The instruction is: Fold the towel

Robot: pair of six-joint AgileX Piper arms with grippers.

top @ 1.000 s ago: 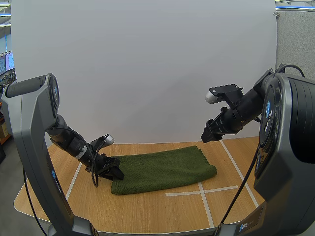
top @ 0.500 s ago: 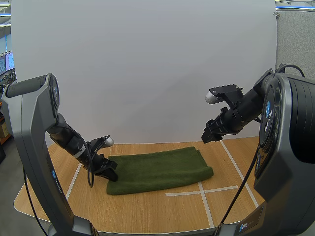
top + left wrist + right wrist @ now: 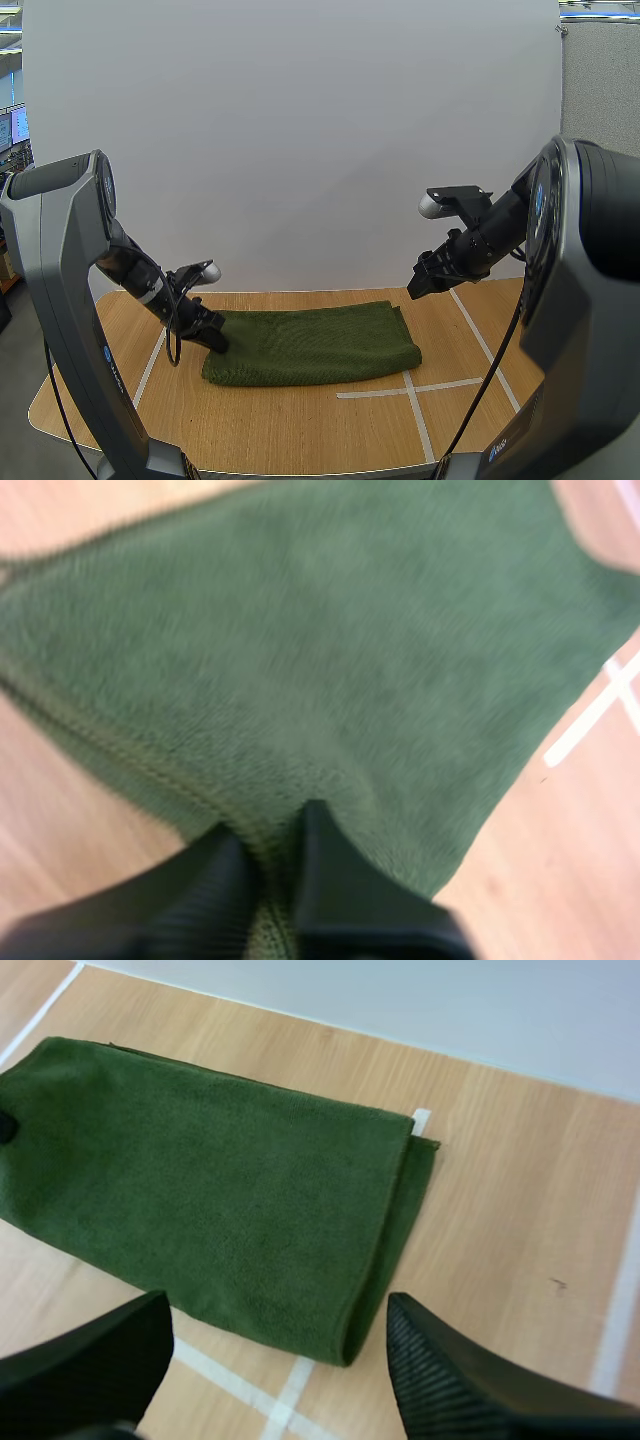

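The folded green towel (image 3: 310, 343) is laid flat on the counter (image 3: 300, 425). Its left edge is pinched tight by the left hand (image 3: 214, 339). The right hand (image 3: 419, 284) is held wide open above the right end, nothing gripped.

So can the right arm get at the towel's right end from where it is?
Probably yes: the right gripper hangs open above that end of the towel, with nothing between them.
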